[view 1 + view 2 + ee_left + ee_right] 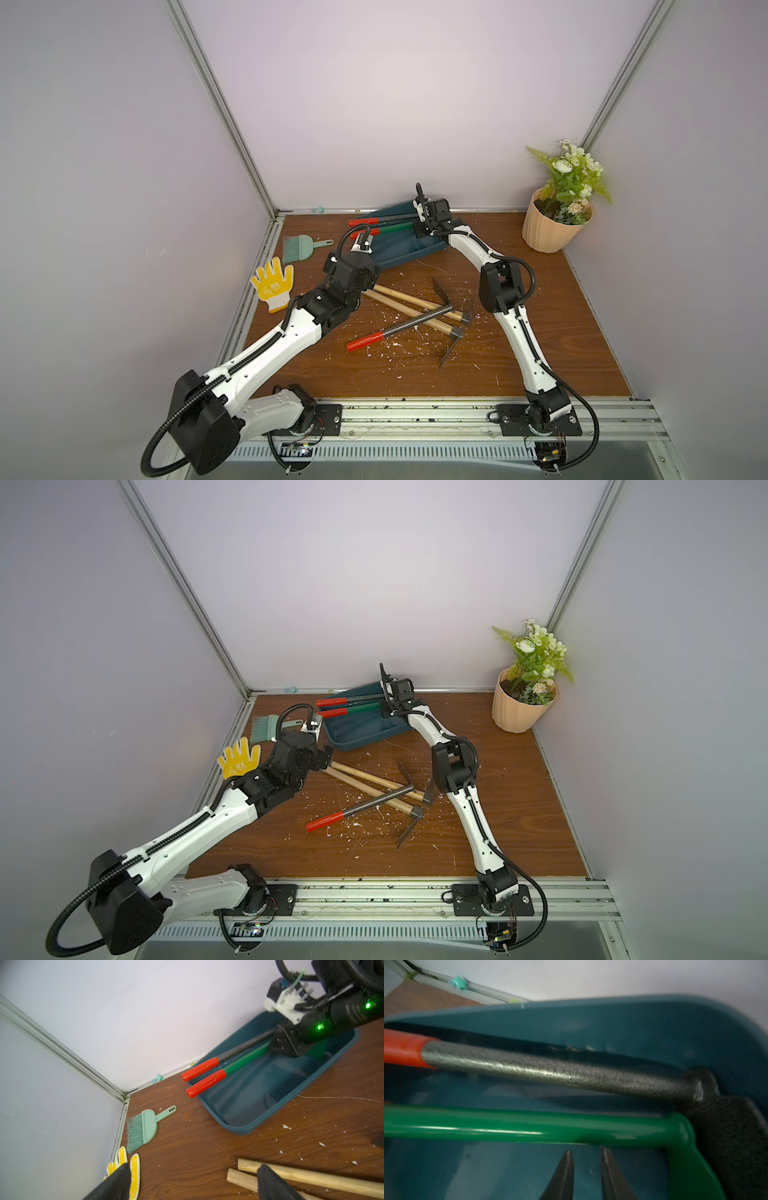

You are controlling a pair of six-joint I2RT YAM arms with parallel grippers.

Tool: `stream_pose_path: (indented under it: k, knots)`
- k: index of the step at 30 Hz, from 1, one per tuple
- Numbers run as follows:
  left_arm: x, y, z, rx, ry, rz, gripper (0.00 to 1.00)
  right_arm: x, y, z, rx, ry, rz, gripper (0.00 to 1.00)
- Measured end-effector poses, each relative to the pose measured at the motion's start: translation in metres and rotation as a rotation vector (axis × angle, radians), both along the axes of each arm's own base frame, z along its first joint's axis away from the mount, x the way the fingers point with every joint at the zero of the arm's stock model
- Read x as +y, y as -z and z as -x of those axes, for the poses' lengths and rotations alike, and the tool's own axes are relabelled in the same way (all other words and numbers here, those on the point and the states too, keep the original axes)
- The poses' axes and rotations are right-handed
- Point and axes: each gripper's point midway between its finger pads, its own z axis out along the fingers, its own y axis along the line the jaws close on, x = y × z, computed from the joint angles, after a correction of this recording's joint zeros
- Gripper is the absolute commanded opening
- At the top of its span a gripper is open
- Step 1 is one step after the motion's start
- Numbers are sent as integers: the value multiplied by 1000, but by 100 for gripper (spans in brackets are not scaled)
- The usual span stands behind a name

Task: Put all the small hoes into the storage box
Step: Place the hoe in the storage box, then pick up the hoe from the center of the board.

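Across the lower half of both top views: brown wood-grain tabletop, littered with white flakes.

Reaching in from the lower left: white-and-black left arm. From the lower right up to upper centre: white-and-black right arm.

At upper centre, close to the back wall: shallow dark teal plastic storage box with rounded corners and flared rim.

At the upper right of the tabletop: ribbed peach flower pot holding a green-and-white flowering plant.

Inside the storage box: small hoe with green shaft, green blade and red grip, the grip overhanging the left rim. Just beside it, also in the box: grey-shafted tool with red grip.

At centre, crossed on the tabletop: two wooden-handled hoes under a loose grey-shafted tool with red grip.

At left: yellow work glove and mint-green hand brush.

Right gripper: inside the box, just beside the green shaft — fingertips a narrow gap apart, grasping nothing.

Left gripper: released wide, nothing between the fingers.
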Motion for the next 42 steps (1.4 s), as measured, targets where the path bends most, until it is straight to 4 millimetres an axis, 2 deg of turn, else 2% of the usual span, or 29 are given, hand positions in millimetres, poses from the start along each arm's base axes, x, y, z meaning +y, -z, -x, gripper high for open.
stream_pose_path:
  k: [8, 13, 19, 22, 25, 27, 31, 32, 35, 39, 42]
  knots:
    - [3, -1, 3, 6, -6, 4, 95, 3, 11, -22, -17, 58, -91, 29]
    - [4, 2, 4, 16, -8, -2, 95, 8, 21, -28, -23, 59, -156, 29]
    - [5, 4, 5, 25, -10, -5, 95, 14, 19, -25, -21, 19, -191, 27]
    - [5, 4, 5, 25, -10, -2, 95, 11, 19, -12, 2, -1, -178, 27]
    - [4, 4, 5, 26, -6, 7, 95, 2, 2, 10, 13, -14, -156, 27]
    - [2, 4, 5, 28, 0, 16, 95, -4, -23, 20, -11, -17, -145, 27]
    - [0, 7, 5, 31, 8, 30, 95, -14, -94, 37, -125, -30, -151, 27]
    - [0, 10, 6, 35, 8, 33, 95, -18, -113, 44, -155, -29, -151, 27]
    - [1, 20, 8, 50, 7, 39, 96, -27, -153, 72, -210, -37, -129, 27]
    - [-1, 30, 9, 60, 10, 65, 96, -34, -174, 123, -226, -60, -57, 27]
    - [-10, 37, 5, 66, 30, 103, 96, -36, -167, 172, -178, -101, -10, 28]
